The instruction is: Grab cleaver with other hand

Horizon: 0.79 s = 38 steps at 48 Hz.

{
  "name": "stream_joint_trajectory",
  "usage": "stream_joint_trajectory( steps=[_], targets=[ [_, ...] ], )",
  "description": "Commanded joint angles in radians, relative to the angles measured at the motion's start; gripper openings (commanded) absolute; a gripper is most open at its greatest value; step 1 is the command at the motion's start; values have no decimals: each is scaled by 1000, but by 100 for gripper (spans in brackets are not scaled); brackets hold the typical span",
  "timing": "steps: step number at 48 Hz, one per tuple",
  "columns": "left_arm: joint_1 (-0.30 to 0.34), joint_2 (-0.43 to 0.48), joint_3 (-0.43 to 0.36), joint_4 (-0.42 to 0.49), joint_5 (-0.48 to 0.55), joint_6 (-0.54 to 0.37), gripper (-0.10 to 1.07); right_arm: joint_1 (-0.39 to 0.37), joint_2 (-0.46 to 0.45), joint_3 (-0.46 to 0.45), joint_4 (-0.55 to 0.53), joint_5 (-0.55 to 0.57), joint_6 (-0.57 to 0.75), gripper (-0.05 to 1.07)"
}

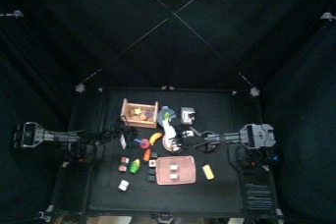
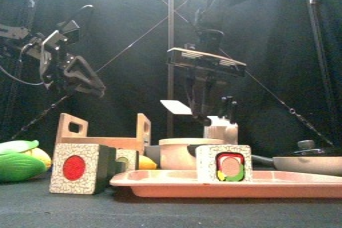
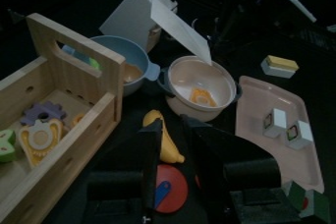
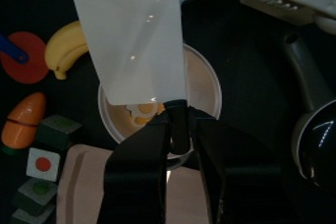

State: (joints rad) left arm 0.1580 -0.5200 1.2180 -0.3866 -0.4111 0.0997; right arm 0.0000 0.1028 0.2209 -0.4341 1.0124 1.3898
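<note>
- Right end effector (image 4: 180,120) is clamped on the cleaver (image 4: 128,36) at the handle; the blade juts out in the air above the cream bowl (image 4: 199,88), clear of the tabletop (image 2: 80,210). Presumably held raised so the other arm can reach it.
- Left end effector (image 3: 171,174) has its jaws apart and holds nothing; it hangs high at scene left, aimed toward the cleaver, well apart from it. Judged: the handover grasp is not yet made.
- Right wrist view shows the grip at the handle.
- Left wrist view shows the banana (image 3: 168,141) lying between it and the cleaver, the wooden crate and blue bowl off to the left.
- Front view shows the blade's height above the pink tray (image 2: 174,182).
</note>
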Motion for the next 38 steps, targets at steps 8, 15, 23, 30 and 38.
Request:
stream_joint_trajectory(
  steps=[8,15,23,30,38],
  targets=[
    [-69,15,-84,-8,-67,-8,67,61,-138,32,-98,-9,-52,54],
    [-98,74,-163,-34,-140,-38,68,101,-193,80,-215,-64,-43,54],
    [-103,143,-245,-51,-158,-87,75,106,-207,127,-238,-103,-41,54],
    [-110,206,-284,-52,-183,-94,88,103,-207,149,-252,-106,-43,54],
    [-124,273,-336,-75,-259,-100,93,101,-207,152,-258,-109,-49,54]
  ],
)
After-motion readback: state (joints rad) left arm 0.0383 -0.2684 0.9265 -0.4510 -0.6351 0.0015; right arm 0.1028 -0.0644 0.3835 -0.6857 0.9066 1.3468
